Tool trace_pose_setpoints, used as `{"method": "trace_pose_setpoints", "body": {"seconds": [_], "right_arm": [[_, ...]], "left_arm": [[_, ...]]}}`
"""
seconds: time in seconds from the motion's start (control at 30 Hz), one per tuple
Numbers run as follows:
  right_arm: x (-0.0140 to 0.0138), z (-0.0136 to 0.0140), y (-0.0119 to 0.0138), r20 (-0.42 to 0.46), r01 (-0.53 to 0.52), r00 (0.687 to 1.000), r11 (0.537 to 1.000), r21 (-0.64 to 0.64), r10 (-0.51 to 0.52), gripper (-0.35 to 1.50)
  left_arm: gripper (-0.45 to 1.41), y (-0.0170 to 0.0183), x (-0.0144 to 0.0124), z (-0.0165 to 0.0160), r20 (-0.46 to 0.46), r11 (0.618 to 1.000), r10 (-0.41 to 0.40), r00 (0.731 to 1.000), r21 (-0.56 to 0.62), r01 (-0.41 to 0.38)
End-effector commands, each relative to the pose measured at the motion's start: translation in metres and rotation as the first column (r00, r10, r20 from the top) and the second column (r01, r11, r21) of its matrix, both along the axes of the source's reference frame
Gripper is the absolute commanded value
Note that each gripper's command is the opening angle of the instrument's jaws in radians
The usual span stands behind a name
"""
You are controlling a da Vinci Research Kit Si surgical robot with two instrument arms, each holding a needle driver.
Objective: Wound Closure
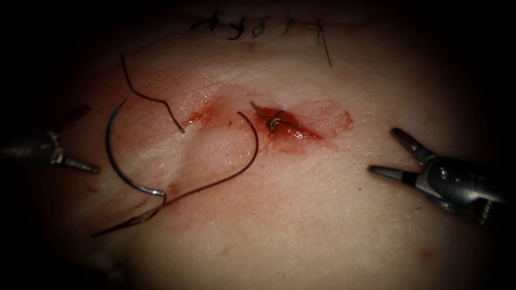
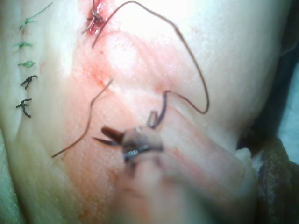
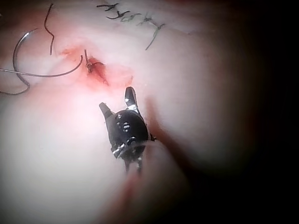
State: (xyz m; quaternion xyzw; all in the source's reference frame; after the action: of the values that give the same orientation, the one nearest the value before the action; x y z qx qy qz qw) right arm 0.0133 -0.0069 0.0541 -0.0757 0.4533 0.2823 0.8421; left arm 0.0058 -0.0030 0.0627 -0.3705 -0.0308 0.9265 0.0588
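Both my tools hold nothing: right tool [image 1: 388, 152] jaws wide, left tool [image 1: 80, 165] too; needle [image 1: 115, 161] lies free on tissue [image 1: 301, 215], left of cut [image 1: 285, 126].

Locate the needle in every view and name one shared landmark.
Endoscope: needle lies free on the tissue, left of the cut.
Left wrist: needle just beyond the left tool, foreshortened.
Right wrist: needle beyond the knot, far from the right tool.
Landmark: knot in the cut.

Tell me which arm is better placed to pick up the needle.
Probably the left: the left tool is beside the needle lying free on the tissue; the open, empty right tool is across the cut.
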Motion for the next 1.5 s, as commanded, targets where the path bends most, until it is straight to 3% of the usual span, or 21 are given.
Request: {"method": "trace_pose_setpoints", "body": {"seconds": [0.03, 0.17, 0.4, 0.43, 0.5, 0.63, 0.67, 0.7, 0.73, 0.77, 0.87, 0.93, 1.03, 1.13, 1.17, 1.23, 1.3, 1.33, 1.4, 1.47, 1.5], "right_arm": [[0.0007, 0.0006, -0.0005, -0.004, 0.002, 1.000, 1.000, 0.002, -0.002, 1.48], [0.0007, 0.0006, -0.0005, -0.004, 0.002, 1.000, 1.000, 0.002, -0.002, 1.48], [0.0007, 0.0006, -0.0005, -0.006, -0.001, 1.000, 1.000, 0.007, 0.001, 1.48], [0.0007, 0.0006, -0.0005, -0.006, -0.001, 1.000, 1.000, 0.007, 0.001, 1.47], [0.0007, 0.0006, -0.0005, -0.006, 0.000, 1.000, 1.000, 0.007, 0.001, 1.47], [0.0007, 0.0006, -0.0005, -0.006, -0.001, 1.000, 1.000, 0.006, 0.001, 1.47], [0.0007, 0.0006, -0.0005, -0.006, -0.001, 1.000, 1.000, 0.006, 0.001, 1.47], [0.0007, 0.0006, -0.0005, -0.006, -0.001, 1.000, 1.000, 0.006, 0.001, 1.47], [0.0007, 0.0007, -0.0005, -0.006, -0.001, 1.000, 1.000, 0.006, 0.001, 1.47], [0.0008, 0.0007, -0.0004, -0.006, -0.001, 1.000, 1.000, 0.006, 0.001, 1.47], [0.0008, 0.0007, -0.0004, -0.006, -0.001, 1.000, 1.000, 0.006, 0.001, 1.47], [0.0008, 0.0007, -0.0004, -0.006, -0.001, 1.000, 1.000, 0.006, 0.001, 1.47], [0.0008, 0.0007, -0.0004, -0.006, -0.001, 1.000, 1.000, 0.006, 0.001, 1.47], [0.0007, 0.0007, -0.0004, -0.006, -0.001, 1.000, 1.000, 0.006, 0.001, 1.48], [0.0007, 0.0008, -0.0004, -0.006, -0.001, 1.000, 1.000, 0.005, 0.001, 1.48], [0.0008, 0.0008, -0.0004, -0.005, -0.001, 1.000, 1.000, 0.005, 0.001, 1.48], [0.0008, 0.0008, -0.0004, -0.006, -0.001, 1.000, 1.000, 0.005, 0.001, 1.48], [0.0008, 0.0008, -0.0005, -0.006, -0.001, 1.000, 1.000, 0.005, 0.001, 1.48], [0.0009, 0.0008, -0.0005, -0.006, -0.001, 1.000, 1.000, 0.005, 0.001, 1.48], [0.0009, 0.0008, -0.0005, -0.006, -0.002, 1.000, 1.000, 0.005, 0.002, 1.48], [0.0009, 0.0008, -0.0005, -0.006, -0.002, 1.000, 1.000, 0.005, 0.002, 1.48]], "left_arm": [[0.93, -0.0005, -0.0005, 0.0007, 0.000, 1.000, 0.003, 1.000, 0.002, -0.003], [0.83, -0.0026, -0.0001, 0.0021, -0.090, 0.989, 0.147, 0.985, 0.030, -0.144], [0.68, 0.0004, 0.0005, 0.0023, -0.229, 0.968, 0.229, 0.946, -0.044, -0.245], [0.66, 0.0015, 0.0006, 0.0024, -0.305, 0.957, 0.254, 0.918, -0.060, -0.285], [0.59, 0.0022, 0.0007, 0.0025, -0.352, 0.935, 0.319, 0.880, -0.036, -0.353], [0.59, 0.0027, 0.0007, 0.0024, -0.393, 0.903, 0.390, 0.832, -0.013, -0.430], [0.73, 0.0028, 0.0007, 0.0023, -0.413, 0.881, 0.423, 0.806, -0.021, -0.473], [0.73, 0.0028, 0.0007, 0.0023, -0.413, 0.881, 0.423, 0.806, -0.021, -0.473], [0.73, 0.0029, 0.0006, 0.0024, -0.431, 0.867, 0.441, 0.787, -0.022, -0.498], [0.71, 0.0030, 0.0004, 0.0024, -0.459, 0.830, 0.479, 0.748, -0.038, -0.556], [0.69, 0.0033, -0.0005, 0.0024, -0.507, 0.766, 0.526, 0.683, -0.068, -0.640], [0.69, 0.0035, -0.0008, 0.0024, -0.511, 0.758, 0.526, 0.680, -0.079, -0.647], [0.68, 0.0048, -0.0025, 0.0019, -0.541, 0.684, 0.547, 0.639, -0.151, -0.714], [0.68, 0.0051, -0.0033, 0.0018, -0.551, 0.657, 0.560, 0.618, -0.159, -0.737], [0.51, 0.0053, -0.0041, 0.0018, -0.563, 0.628, 0.577, 0.592, -0.158, -0.762], [0.24, 0.0055, -0.0046, 0.0019, -0.573, 0.612, 0.583, 0.576, -0.156, -0.775], [0.16, 0.0056, -0.0048, 0.0020, -0.578, 0.597, 0.591, 0.563, -0.157, -0.787], [0.06, 0.0057, -0.0049, 0.0023, -0.587, 0.567, 0.612, 0.531, -0.142, -0.811], [-0.01, 0.0058, -0.0047, 0.0030, -0.595, 0.512, 0.658, 0.463, -0.098, -0.853], [0.06, 0.0059, -0.0045, 0.0034, -0.596, 0.492, 0.676, 0.434, -0.074, -0.868], [0.06, 0.0059, -0.0045, 0.0034, -0.596, 0.492, 0.676, 0.434, -0.074, -0.868]]}}
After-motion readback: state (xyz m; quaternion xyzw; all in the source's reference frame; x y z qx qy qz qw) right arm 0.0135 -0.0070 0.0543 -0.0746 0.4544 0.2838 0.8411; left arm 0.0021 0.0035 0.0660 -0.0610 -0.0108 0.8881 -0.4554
